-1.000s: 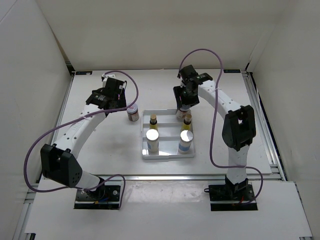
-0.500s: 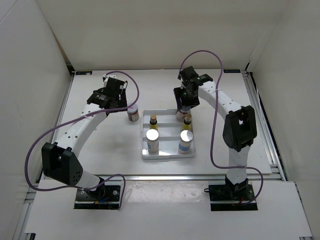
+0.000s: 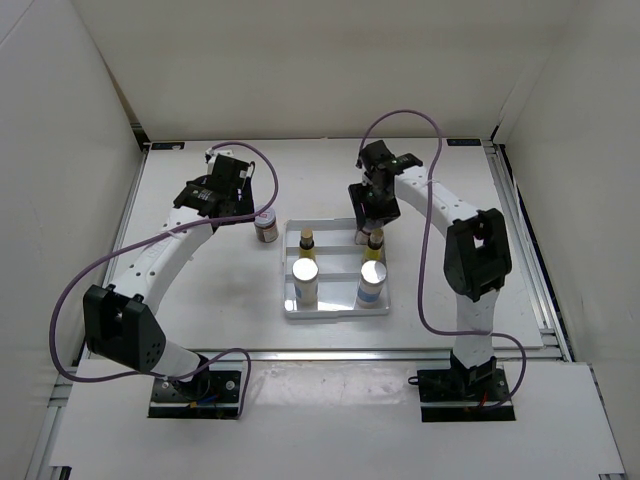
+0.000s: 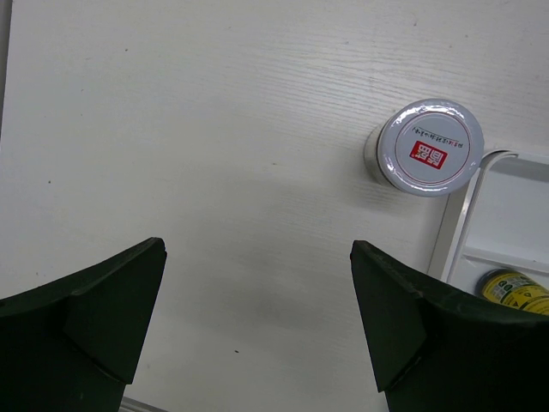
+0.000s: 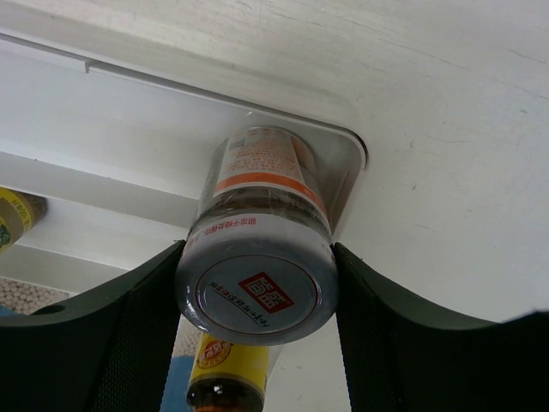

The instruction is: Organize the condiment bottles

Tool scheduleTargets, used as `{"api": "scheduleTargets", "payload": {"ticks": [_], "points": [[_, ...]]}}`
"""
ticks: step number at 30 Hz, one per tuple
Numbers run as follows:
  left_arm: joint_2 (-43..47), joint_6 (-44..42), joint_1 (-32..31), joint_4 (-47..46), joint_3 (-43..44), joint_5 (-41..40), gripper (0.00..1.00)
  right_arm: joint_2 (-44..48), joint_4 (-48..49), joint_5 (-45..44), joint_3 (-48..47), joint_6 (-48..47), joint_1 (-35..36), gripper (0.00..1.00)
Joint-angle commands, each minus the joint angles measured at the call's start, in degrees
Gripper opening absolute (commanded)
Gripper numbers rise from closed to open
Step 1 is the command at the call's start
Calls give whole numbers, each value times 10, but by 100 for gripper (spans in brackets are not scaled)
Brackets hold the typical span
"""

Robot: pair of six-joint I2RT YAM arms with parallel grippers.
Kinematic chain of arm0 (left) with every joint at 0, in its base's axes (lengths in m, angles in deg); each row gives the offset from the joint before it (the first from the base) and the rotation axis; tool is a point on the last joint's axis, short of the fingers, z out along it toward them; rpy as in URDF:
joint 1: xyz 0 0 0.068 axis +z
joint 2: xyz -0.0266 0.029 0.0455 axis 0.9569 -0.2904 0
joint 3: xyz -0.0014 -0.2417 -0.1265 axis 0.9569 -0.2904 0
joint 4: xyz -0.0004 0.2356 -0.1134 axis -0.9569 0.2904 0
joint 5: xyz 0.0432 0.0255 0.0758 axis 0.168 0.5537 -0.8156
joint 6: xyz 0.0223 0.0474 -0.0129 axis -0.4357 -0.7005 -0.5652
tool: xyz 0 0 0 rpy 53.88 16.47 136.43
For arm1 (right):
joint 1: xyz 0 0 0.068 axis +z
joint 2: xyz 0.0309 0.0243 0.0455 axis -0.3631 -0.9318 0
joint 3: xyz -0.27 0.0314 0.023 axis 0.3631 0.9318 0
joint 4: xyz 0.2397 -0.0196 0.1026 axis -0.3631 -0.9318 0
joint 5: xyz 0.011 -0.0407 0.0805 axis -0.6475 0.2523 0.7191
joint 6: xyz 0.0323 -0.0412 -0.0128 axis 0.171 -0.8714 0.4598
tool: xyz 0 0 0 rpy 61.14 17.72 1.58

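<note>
Jar (image 5: 262, 172) w/ white lid + red mark is squeezed tight in R gripper (image 5: 257, 266), one finger on each side. It's at the far right corner of the white tray (image 3: 335, 313). Can't tell if it sits on the tray floor.

L gripper (image 4: 257, 257) is wide apart w/ nothing in it, up over the table (image 4: 214, 129). 2nd jar (image 4: 429, 146) stands on the table just beside the tray's far left corner, away from L gripper.

In the tray: 2 yellow bottles (image 3: 307, 240) (image 3: 375, 241) farther back, 2 silver-cap bottles (image 3: 305, 272) (image 3: 372, 272) in front.
</note>
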Motion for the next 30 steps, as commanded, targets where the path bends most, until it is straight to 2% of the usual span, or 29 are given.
{"api": "scheduleTargets", "payload": {"ticks": [1,3,4,11,17,26,29,30], "points": [[1,-3,0,-16,18,19,100,-14,10,2,-21,-3,0,45],[-7,-9,0,-16,18,38,100,-14,10,-11,-26,3,0,68],[-12,-9,0,-23,18,48,100,-14,10,-19,-26,8,0,100],[-54,-19,0,-38,44,164,100,47,10,-74,-45,9,0,100],[-111,4,-23,-38,72,147,100,131,15,-86,-45,19,-5,100],[-216,16,-23,-38,115,167,100,197,15,-76,-15,19,-5,100],[-234,21,-23,-38,120,167,92,209,15,-76,-10,19,-5,100],[-234,21,-23,-38,120,167,86,209,15,-76,-10,19,-5,100]]}}
